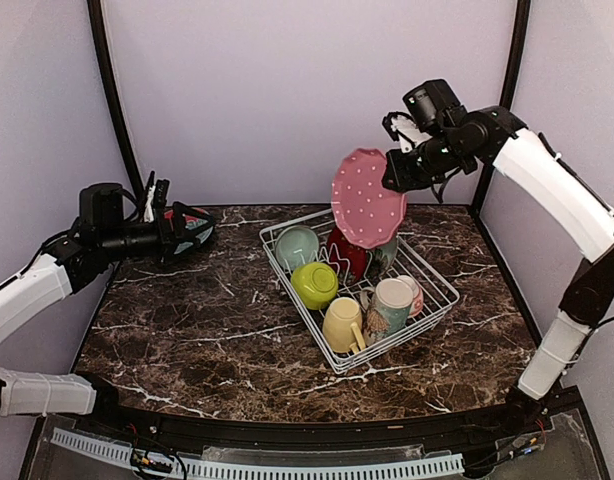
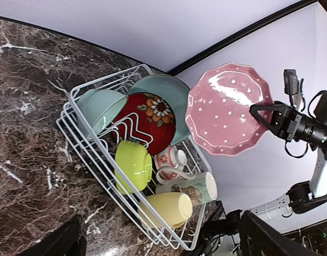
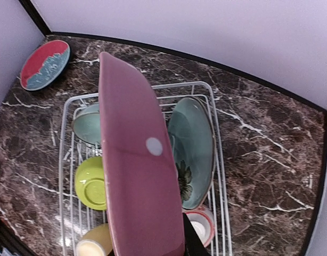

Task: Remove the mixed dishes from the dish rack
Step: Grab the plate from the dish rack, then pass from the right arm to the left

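My right gripper (image 1: 392, 172) is shut on the rim of a pink dotted plate (image 1: 368, 197), held on edge in the air above the back of the white wire dish rack (image 1: 332, 362). The right wrist view shows the plate's back (image 3: 137, 170) and one dark finger (image 3: 198, 242). In the rack are a teal bowl (image 1: 297, 245), a lime bowl (image 1: 314, 284), a yellow mug (image 1: 343, 323), a patterned mug (image 1: 390, 303), a red flowered dish (image 2: 153, 120) and a pale green plate (image 3: 194, 146). My left gripper (image 1: 179, 232) is open at the far left with nothing in it.
A red and teal plate (image 3: 45, 64) lies flat on the marble table at the back left, right by my left gripper. A small red-patterned cup (image 3: 202, 225) sits in the rack's near right corner. Walls close in the back and both sides.
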Tool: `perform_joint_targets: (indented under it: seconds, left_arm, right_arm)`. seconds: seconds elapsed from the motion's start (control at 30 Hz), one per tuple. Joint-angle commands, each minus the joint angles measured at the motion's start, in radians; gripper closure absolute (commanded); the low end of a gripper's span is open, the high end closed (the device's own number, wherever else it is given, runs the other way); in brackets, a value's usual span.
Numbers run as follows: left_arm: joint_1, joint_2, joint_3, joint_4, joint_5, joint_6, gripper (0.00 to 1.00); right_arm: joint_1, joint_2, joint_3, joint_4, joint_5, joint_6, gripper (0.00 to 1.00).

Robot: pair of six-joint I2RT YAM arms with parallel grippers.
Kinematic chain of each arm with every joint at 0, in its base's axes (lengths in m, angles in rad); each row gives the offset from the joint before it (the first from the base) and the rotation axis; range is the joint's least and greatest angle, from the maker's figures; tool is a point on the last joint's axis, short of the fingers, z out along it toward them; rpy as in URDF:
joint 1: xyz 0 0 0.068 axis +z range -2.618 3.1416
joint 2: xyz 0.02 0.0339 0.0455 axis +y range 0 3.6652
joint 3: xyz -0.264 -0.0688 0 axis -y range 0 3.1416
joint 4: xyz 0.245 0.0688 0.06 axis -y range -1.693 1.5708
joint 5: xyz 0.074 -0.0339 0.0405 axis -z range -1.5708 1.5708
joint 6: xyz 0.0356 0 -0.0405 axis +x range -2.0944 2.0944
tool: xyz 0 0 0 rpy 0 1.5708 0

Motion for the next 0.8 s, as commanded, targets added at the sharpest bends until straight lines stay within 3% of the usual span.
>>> perform_joint_targets:
  seconds: [0.0,0.3,0.47,0.6,0.77]
  left_arm:
    - [-0.059,0.045,-0.025,0.214,0.032,-0.114,0.01]
    - [-0.226,0.252,0.062,0.425,0.014,-0.199,0.02]
    - [-0.26,0.321,0.074,0.516,-0.005,-0.247,0.04]
    - [-0.262,0.344,0.078,0.544,-0.015,-0.262,0.16]
    - [-0.263,0.344,0.072,0.566,-0.047,-0.284,0.44]
  right_arm:
    - [-0.04,-0.081,-0.083,0.354,-0.345,0.148,1.0]
    - [-0.05,-0.072,-0.265,0.692,-0.657,0.359,1.0]
    - [-0.048,-0.059,-0.366,0.876,-0.786,0.496,1.0]
    - [-0.046,-0.05,-0.419,0.967,-0.823,0.554,1.0]
    - [-0.045,-0.035,-0.44,1.012,-0.85,0.586,1.0]
